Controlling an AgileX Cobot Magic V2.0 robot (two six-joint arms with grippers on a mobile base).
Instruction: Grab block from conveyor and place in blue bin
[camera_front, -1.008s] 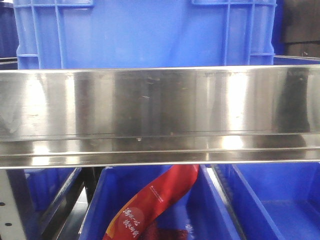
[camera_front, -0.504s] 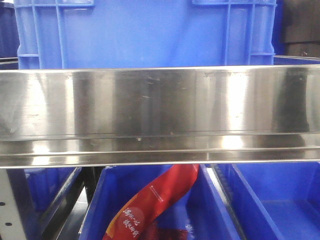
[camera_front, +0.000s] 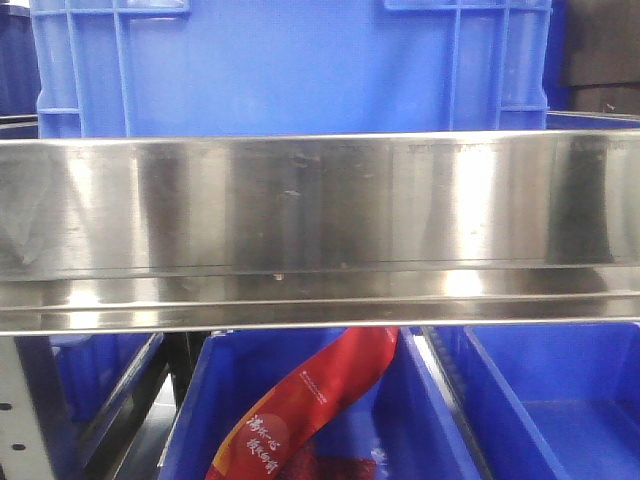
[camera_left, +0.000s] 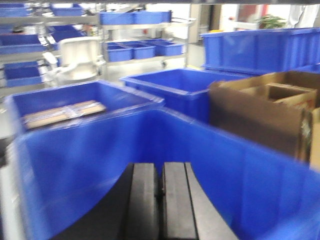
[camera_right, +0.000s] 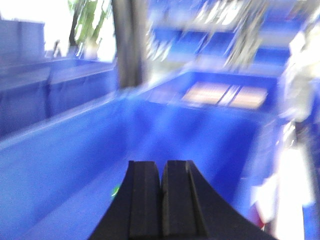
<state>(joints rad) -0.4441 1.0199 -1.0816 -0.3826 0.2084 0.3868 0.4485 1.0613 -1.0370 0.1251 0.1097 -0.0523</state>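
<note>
- Both pairs of fingers are pressed together with only a thin seam between the black pads; the left gripper (camera_left: 160, 200) has nothing between its pads, and neither does the right gripper (camera_right: 161, 200).
- From the left wrist view, the left gripper hangs over the inside of a blue bin (camera_left: 90, 165), pointing at its far wall.
- Beyond that wall sits another blue bin (camera_left: 75, 97) with a flat tan packet (camera_left: 62, 112) lying in it, a third blue bin (camera_left: 175, 82) further back, and an open cardboard box (camera_left: 265, 115) off to one side.
- Shelving with small blue trays (camera_left: 145, 47) stands in the background.
- The right wrist view is badly smeared; the right gripper points down a long blue bin interior (camera_right: 150, 135), and a pale flat thing (camera_right: 225, 95) lies further on, too blurred to name.
- The front-facing view is mostly filled by a shiny steel rail (camera_front: 320, 230) running straight across.
- A large blue crate (camera_front: 290, 65) stands behind and above the rail.
- Below the rail is an open blue bin (camera_front: 200, 420) holding a red packet (camera_front: 300, 410) with white lettering, and beside it another blue bin (camera_front: 560, 390).
- I can't find the block or the conveyor belt surface from any of these angles.
</note>
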